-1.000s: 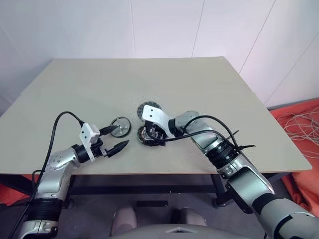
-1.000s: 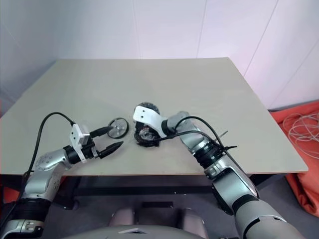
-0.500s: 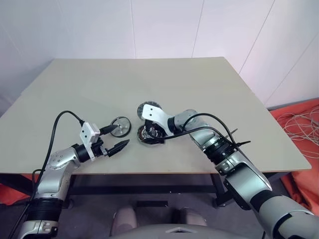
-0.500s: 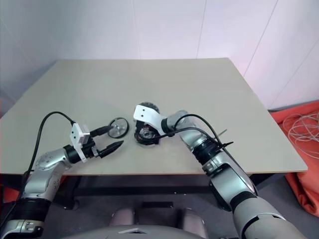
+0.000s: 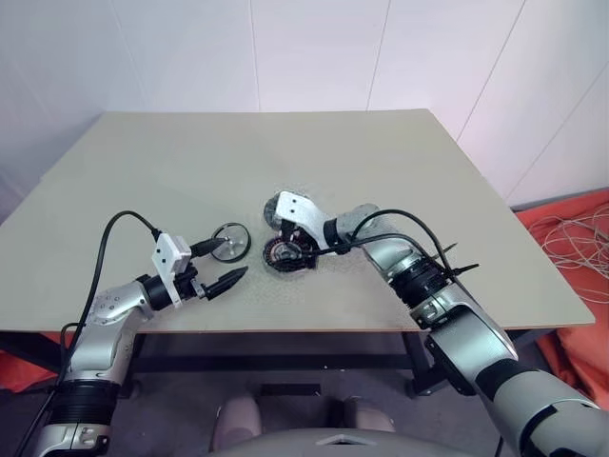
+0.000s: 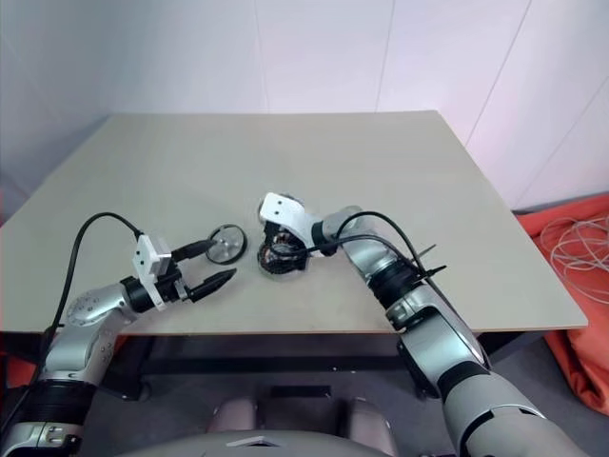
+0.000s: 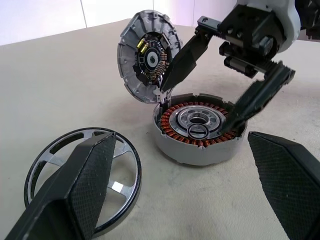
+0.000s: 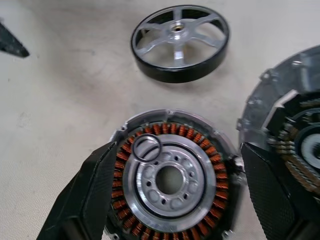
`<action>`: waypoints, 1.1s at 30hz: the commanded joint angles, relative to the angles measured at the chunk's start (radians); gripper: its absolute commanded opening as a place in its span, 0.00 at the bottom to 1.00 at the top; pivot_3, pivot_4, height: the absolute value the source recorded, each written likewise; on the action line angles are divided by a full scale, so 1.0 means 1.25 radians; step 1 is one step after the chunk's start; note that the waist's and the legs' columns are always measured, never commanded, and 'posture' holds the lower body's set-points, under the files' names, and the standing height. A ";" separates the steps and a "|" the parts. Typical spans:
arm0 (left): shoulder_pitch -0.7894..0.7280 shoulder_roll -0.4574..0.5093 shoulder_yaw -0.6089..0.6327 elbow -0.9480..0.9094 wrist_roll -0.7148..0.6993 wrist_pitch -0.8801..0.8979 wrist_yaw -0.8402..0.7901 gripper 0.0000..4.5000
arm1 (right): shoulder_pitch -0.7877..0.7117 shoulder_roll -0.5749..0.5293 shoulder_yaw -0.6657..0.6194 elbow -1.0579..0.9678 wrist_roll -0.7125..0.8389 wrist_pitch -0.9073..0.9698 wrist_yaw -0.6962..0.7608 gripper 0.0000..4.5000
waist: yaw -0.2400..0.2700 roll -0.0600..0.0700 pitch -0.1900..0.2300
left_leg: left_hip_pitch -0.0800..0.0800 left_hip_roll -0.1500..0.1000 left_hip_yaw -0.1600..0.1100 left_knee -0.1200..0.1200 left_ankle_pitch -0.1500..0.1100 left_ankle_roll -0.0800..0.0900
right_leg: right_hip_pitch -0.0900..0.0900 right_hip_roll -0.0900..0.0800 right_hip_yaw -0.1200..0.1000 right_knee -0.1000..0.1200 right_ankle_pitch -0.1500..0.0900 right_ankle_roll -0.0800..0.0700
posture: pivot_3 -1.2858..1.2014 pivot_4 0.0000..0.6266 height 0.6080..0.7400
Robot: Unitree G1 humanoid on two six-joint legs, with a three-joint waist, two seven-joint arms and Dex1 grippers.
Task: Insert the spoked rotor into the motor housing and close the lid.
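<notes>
The motor housing [image 7: 200,146], with coppery windings around a silver centre, lies flat on the table. A tiny thin ring [image 8: 146,148] rests on that centre. The lid [image 7: 141,60] stands tilted on edge against the housing's far side, its inner face towards the housing. My right gripper [image 7: 197,107] is open and straddles the housing, one finger between lid and housing, the other on the opposite side. The spoked rotor [image 5: 229,242] lies flat just left of the housing. My left gripper [image 5: 231,260] is open, level, beside the rotor on the near side, holding nothing.
The beige table [image 5: 381,162] has wide bare room behind and to both sides of the parts. Its front edge runs close below the left gripper. Orange cloth with pale cables [image 5: 571,238] lies on the floor at the right.
The right forearm has swung a little farther from me while its gripper stays over the housing. The left arm has kept still.
</notes>
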 commanded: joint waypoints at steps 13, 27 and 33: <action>-0.015 0.010 0.013 0.007 -0.005 -0.020 -0.011 1.00 | -0.006 -0.016 0.028 -0.036 -0.042 -0.076 0.033 0.54 | 0.000 0.000 0.000 | 0.000 0.000 0.000 -0.001 0.000 0.000 | -0.001 0.000 0.000 0.000 0.000 0.000 | 0.52 0.00 1.00; -0.013 0.013 0.012 -0.036 -0.011 0.007 0.005 1.00 | -0.021 -0.001 0.043 0.026 -0.093 -0.142 0.043 0.54 | -0.001 0.000 0.000 | 0.000 0.000 0.000 -0.001 0.000 0.000 | -0.001 0.000 0.000 0.000 0.000 0.000 | 0.52 0.00 1.00; -0.012 0.013 0.014 -0.031 -0.010 0.004 0.003 1.00 | -0.011 0.005 0.040 0.011 -0.089 -0.134 0.058 0.54 | -0.002 0.000 0.000 | 0.000 0.000 0.000 -0.001 0.000 0.000 | -0.001 0.000 0.000 0.000 0.000 0.000 | 0.52 0.00 1.00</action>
